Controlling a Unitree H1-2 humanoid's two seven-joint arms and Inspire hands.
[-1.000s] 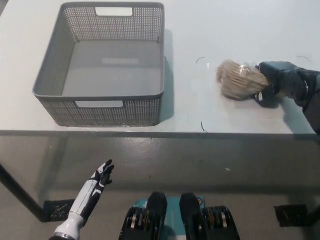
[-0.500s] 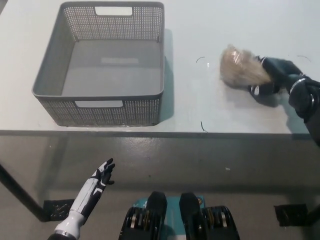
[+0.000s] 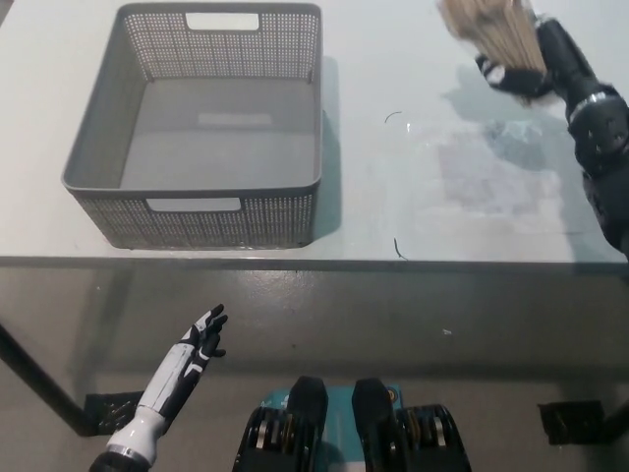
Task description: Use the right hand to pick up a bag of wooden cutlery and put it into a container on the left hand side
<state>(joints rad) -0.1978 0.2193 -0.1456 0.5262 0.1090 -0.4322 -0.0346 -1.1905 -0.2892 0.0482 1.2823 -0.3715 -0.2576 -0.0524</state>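
Observation:
My black right hand (image 3: 536,61) is shut on the bag of wooden cutlery (image 3: 491,27), a clear bag of pale wooden pieces, held up above the table at the upper right. The bag's top runs out of the picture. The grey mesh basket (image 3: 98,147) stands on the table's left part, with nothing inside it. My white left hand (image 3: 195,351) rests low at the lower left, below the table's front edge, fingers apart and holding nothing.
The pale table (image 3: 393,197) carries a few thin dark marks (image 3: 397,248) between basket and right arm. Its front edge (image 3: 314,262) crosses the whole picture. Floor shows below it.
My right hand has lifted the bag off the table and carried it up and away, toward the picture's top. The left hand has barely moved.

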